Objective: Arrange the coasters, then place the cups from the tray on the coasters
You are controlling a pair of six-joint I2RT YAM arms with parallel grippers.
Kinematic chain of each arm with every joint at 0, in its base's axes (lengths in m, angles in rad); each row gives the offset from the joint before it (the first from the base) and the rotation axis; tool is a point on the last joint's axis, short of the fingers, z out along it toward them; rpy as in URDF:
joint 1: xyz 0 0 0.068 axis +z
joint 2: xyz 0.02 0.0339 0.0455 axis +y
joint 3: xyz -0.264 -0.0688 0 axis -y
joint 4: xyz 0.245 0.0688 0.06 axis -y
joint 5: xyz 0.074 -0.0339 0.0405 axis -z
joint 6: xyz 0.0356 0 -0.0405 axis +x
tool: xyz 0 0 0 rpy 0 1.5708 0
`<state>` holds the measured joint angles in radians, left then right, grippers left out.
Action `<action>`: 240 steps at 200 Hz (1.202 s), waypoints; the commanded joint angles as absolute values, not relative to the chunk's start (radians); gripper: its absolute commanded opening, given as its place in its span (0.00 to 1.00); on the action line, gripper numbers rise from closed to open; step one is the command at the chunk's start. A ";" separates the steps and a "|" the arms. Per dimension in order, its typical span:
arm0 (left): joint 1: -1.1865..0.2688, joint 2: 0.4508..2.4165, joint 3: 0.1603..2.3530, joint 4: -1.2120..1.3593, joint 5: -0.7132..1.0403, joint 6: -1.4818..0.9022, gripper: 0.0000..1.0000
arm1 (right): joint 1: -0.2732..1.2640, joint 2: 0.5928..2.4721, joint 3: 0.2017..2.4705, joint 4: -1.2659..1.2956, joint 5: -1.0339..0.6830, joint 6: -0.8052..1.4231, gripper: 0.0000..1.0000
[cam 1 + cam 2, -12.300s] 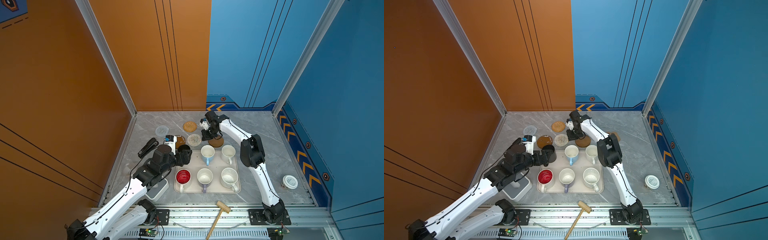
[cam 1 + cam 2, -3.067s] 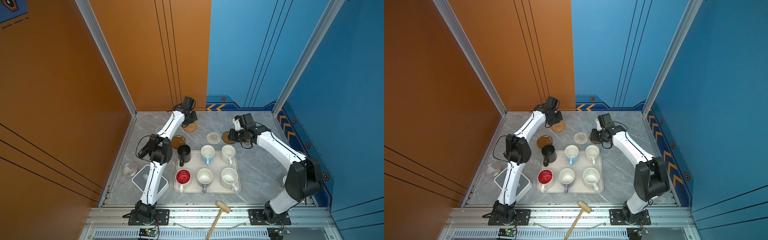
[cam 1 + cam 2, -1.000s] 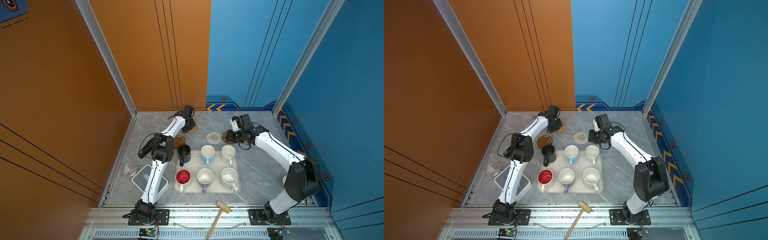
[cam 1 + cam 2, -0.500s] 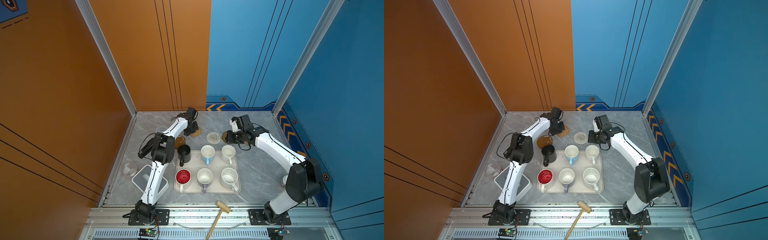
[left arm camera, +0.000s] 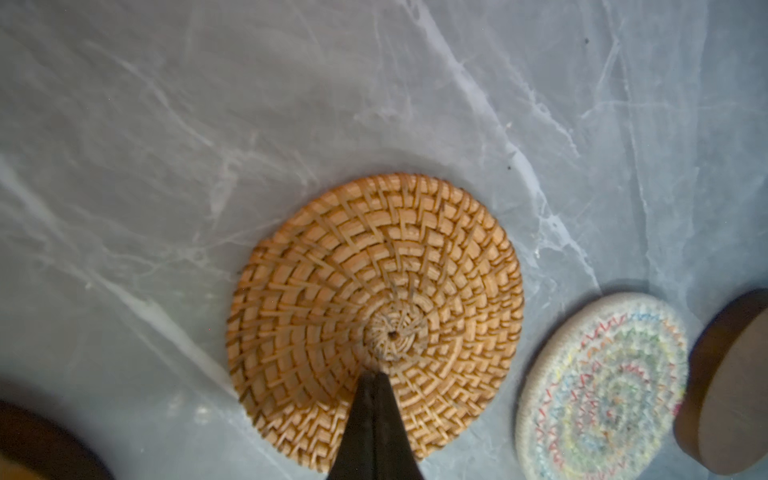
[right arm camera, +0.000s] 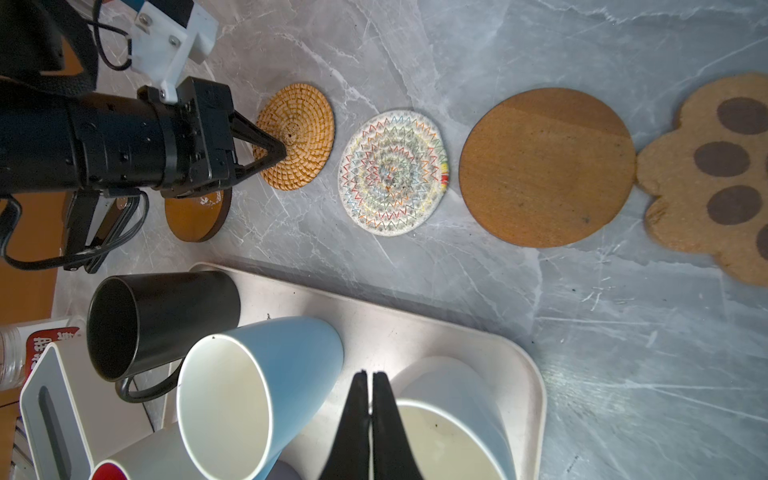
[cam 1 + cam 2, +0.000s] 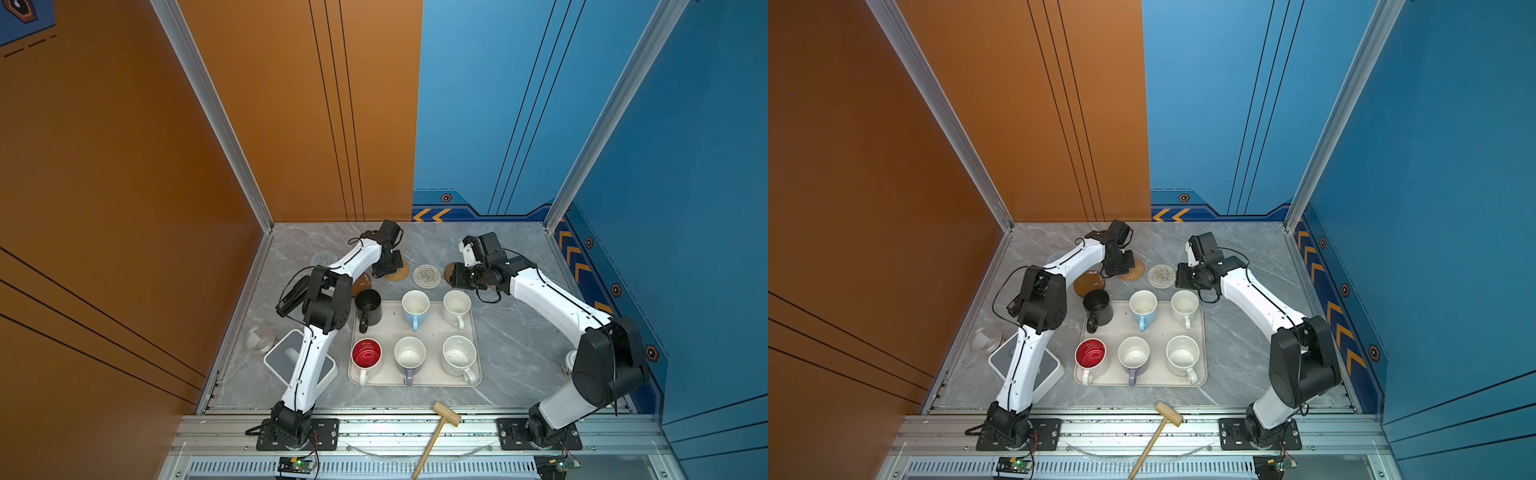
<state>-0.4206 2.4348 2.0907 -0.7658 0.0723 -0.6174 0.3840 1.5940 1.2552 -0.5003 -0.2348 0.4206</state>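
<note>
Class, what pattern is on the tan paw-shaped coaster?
The tan paw-shaped coaster has dark brown oval spots, clearest in the right wrist view.

coasters (image 7: 427, 275) in a row behind the tray (image 7: 432, 328) — cups (image 7: 415, 305) on it

The left hand (image 5: 373, 378) is black. Under its tip, the rattan coaster (image 5: 374, 316) is tan-orange, woven in rings. Just beside that hand, the stitched coaster (image 6: 392, 172) is off-white with multicoloured zigzags. Farther from it, the round coaster (image 6: 546, 166) is matte brown. The paw coaster (image 6: 706, 174) is tan with dark brown spots. The table (image 6: 582, 41) is grey marble with pale veins. By the black right hand (image 6: 369, 376): a cream tray (image 6: 395, 332), a black cup (image 6: 187, 303), and a light blue cup (image 6: 299, 345) that is white inside.
</note>
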 commanded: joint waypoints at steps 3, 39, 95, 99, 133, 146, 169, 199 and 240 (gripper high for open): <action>-0.441 2.455 2.023 -0.876 0.078 -0.610 0.00 | 0.393 1.571 1.243 -0.477 -0.248 0.437 0.00; -0.445 2.425 1.981 -0.870 0.056 -0.621 0.00 | 0.399 1.573 1.249 -0.476 -0.249 0.437 0.00; -0.452 2.394 1.923 -0.845 0.049 -0.626 0.00 | 0.406 1.572 1.249 -0.479 -0.242 0.439 0.00; -0.453 2.394 1.923 -0.845 0.049 -0.625 0.00 | 0.406 1.571 1.249 -0.480 -0.242 0.439 0.00; -0.463 2.394 1.919 -0.845 0.048 -0.626 0.00 | 0.409 1.568 1.249 -0.482 -0.241 0.439 0.00; -0.464 2.389 1.915 -0.844 0.045 -0.629 0.00 | 0.410 1.568 1.249 -0.482 -0.241 0.439 0.00; -0.467 2.375 1.899 -0.842 0.036 -0.637 0.00 | 0.413 1.571 1.249 -0.480 -0.242 0.438 0.00; -0.473 2.357 1.878 -0.830 0.028 -0.639 0.00 | 0.421 1.575 1.249 -0.474 -0.245 0.440 0.00; -0.475 2.364 1.886 -0.830 0.029 -0.641 0.00 | 0.426 1.570 1.246 -0.476 -0.241 0.440 0.00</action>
<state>-0.4603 2.3337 1.9236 -0.7319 0.0410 -0.6292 0.4206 1.5929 1.2533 -0.4858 -0.2348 0.4274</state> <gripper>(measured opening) 0.045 0.047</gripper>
